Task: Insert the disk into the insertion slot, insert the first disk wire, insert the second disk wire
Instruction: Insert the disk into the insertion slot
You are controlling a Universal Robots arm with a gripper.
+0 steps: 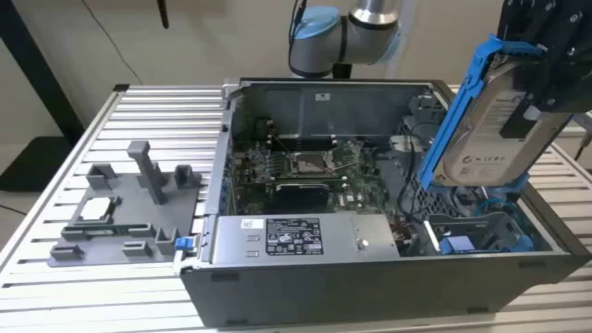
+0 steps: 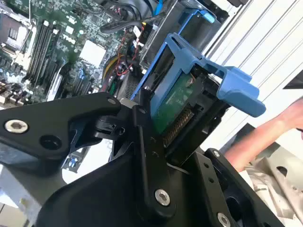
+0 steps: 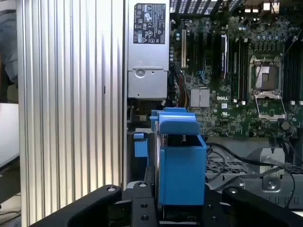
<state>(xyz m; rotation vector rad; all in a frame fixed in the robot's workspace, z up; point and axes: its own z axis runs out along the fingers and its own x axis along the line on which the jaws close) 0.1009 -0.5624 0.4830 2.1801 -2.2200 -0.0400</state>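
Observation:
The disk (image 1: 481, 132), a silver-grey drive with a white label in a bright blue caddy, hangs tilted on edge above the open computer case, toward the exterior view's right. My gripper (image 1: 523, 111) is shut on it from above. In both wrist views the black fingers (image 2: 147, 142) clamp the caddy's sides, with the caddy end-on and, in the second, the disk (image 2: 173, 101) showing its green board. The insertion slot (image 1: 481, 232), a grey perforated bay with blue rails, lies below the disk at the case's near corner. Blue and black cables (image 1: 481, 200) trail beside the bay.
A grey labelled power-supply box (image 1: 296, 239) sits along the case's front edge. Behind it lies the motherboard with its processor socket (image 1: 310, 163). A grey fixture (image 1: 129, 208) holding small parts stands on the slatted table at the exterior view's left. A person's hand (image 2: 265, 137) is nearby.

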